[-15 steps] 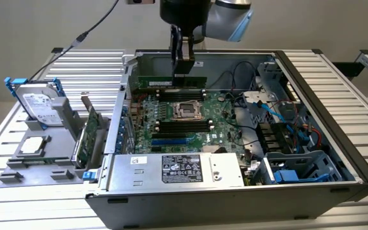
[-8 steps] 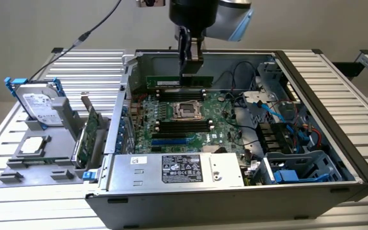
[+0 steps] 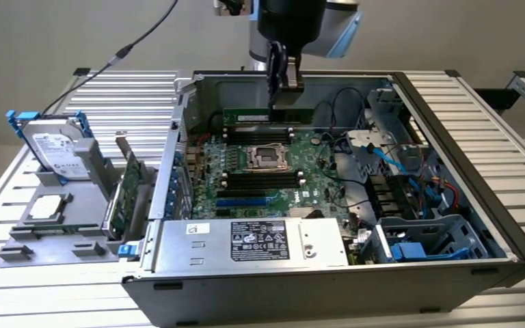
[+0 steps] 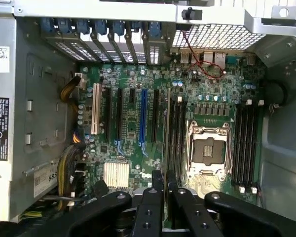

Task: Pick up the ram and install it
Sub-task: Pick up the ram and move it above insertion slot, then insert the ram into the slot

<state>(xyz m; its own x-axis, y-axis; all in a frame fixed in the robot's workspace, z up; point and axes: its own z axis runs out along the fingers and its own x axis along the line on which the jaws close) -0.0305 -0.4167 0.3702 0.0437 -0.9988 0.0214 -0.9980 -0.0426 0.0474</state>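
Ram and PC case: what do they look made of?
Ram: green circuit board, probably fibreglass laminate with a matte finish. It shows as a thin flat strip clamped edge-on in the jaws of the gripper.
PC case: sheet metal by the look. The inside is dull bare grey with folded edges and a perforated rear grille. The outer shell is darker, possibly painted.

Matt grey sheet-metal case, green circuit-board ram, matt black tool, ribbed metal table
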